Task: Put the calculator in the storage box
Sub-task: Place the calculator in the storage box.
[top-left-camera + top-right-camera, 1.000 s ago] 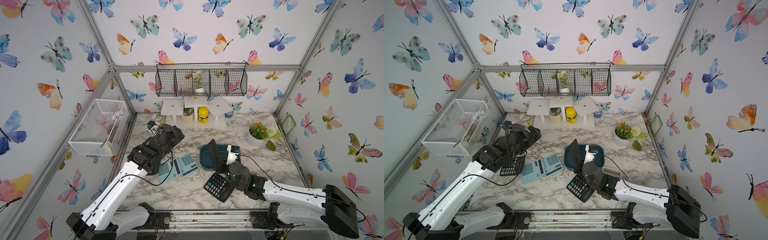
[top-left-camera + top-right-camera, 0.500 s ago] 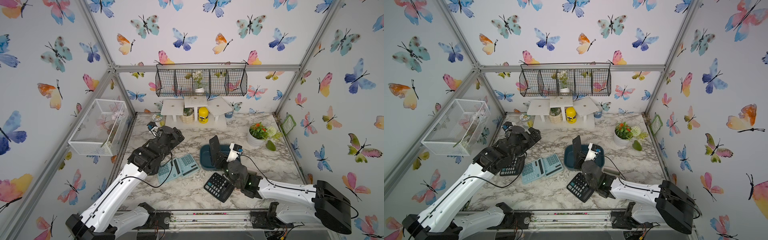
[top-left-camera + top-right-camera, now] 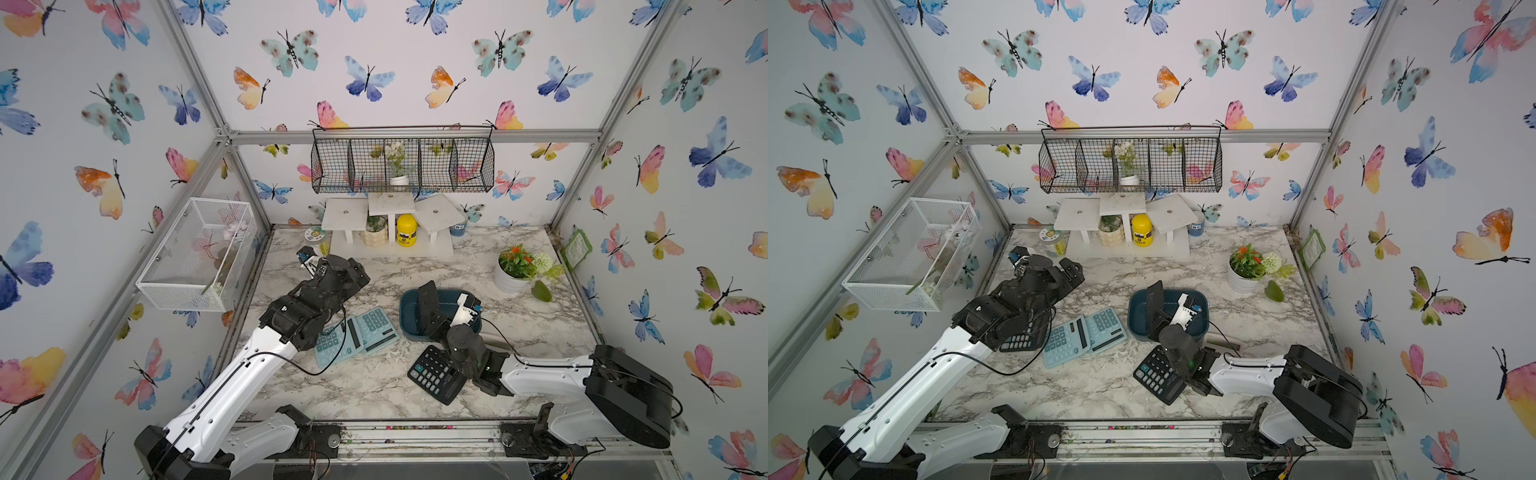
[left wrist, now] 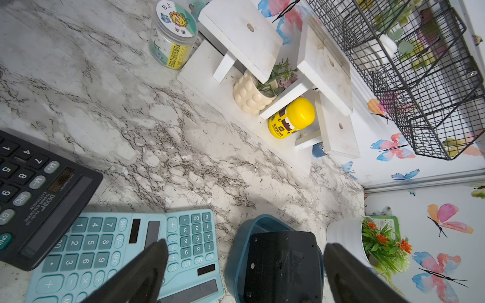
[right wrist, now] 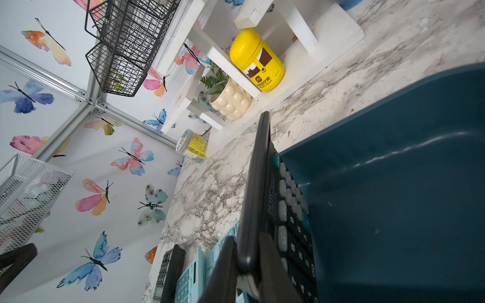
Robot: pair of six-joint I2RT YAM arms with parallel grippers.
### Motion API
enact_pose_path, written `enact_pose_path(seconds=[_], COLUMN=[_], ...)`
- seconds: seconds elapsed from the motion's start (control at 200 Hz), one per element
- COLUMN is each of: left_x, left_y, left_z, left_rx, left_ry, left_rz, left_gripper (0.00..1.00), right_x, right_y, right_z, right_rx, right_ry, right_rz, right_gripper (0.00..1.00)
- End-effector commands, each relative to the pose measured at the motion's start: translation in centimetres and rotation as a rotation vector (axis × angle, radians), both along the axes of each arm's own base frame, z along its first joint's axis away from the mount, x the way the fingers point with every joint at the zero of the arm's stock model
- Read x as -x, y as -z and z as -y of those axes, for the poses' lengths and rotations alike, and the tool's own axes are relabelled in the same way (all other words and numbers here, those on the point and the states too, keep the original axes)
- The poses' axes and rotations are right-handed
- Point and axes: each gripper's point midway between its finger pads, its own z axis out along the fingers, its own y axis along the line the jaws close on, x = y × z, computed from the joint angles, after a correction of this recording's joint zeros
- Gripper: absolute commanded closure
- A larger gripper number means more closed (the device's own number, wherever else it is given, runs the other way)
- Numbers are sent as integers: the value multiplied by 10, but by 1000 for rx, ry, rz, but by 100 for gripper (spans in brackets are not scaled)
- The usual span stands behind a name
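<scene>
The desk (image 3: 374, 390) is a white marble top veined with grey. An aluminium frame boxes it in, and the walls are papered with watercolour butterflies. A white mesh basket (image 3: 195, 253) hangs on the left wall. A black wire basket (image 3: 457, 166) hangs on the far wall with a little white pot of greenery inside it. Below that, at the far edge of the desk, a white stand (image 3: 390, 216) shelters a cream pot and a yellow tin (image 3: 406, 230). A clear jar (image 4: 173, 39) stands just left of the stand, and a flowering plant (image 3: 515, 270) sits far right.

The teal storage box (image 3: 446, 301) lies mid-desk, a little to the right. The calculator (image 3: 428, 303), a black one, stands on edge in the left part of the box, keys turned toward the box's inside. I can't see whether its lower edge rests on the bottom. The right end effector (image 5: 248, 244) has a finger on either side of the calculator's near end. Whether the fingers are pressing on it or have let go, I cannot tell.

Two pale blue calculators (image 3: 357, 336) lie side by side, touching, left of the box. A second black calculator (image 3: 434, 374) lies flat on the near side, partly under the right arm. A third black calculator (image 3: 1021, 338) lies under the left arm. The left end effector (image 4: 245, 248) hangs above the left half of the desk, spread wide and holding nothing.
</scene>
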Motion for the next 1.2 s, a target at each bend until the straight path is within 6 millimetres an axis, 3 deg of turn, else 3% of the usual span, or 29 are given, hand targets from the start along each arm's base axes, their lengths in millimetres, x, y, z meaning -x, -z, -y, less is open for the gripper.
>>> enact_pose_path(seconds=[0.0, 0.13, 0.415, 0.596, 0.696, 0.871, 0.976, 1.196], left_x=[-1, -2, -4, -4, -2, 6, 11, 19], left_y=[-3, 0, 3, 10, 20, 41, 55, 90], left_z=[-4, -3, 1, 1, 0, -6, -19, -33], left_rx=[-14, -15, -4, -16, -22, -36, -83, -178], left_ry=[-4, -2, 6, 9, 2, -4, -26, -9], left_rz=[19, 12, 4, -13, -36, -74, -114, -204], left_gripper=[1, 1, 1, 1, 1, 1, 1, 1], right_x=[2, 7, 19, 10, 1, -5, -8, -10], right_y=[7, 22, 37, 50, 61, 57, 57, 61], right_z=[-2, 2, 13, 14, 7, -13, -15, -12], right_rx=[-6, 106, 323, 363, 363, 403, 447, 551], right_ry=[-17, -39, -100, -228, -328, -416, -429, -451], right_rz=[-35, -97, -176, -227, -268, -258, -273, -299], right_gripper=[60, 40, 34, 32, 32, 30, 27, 7])
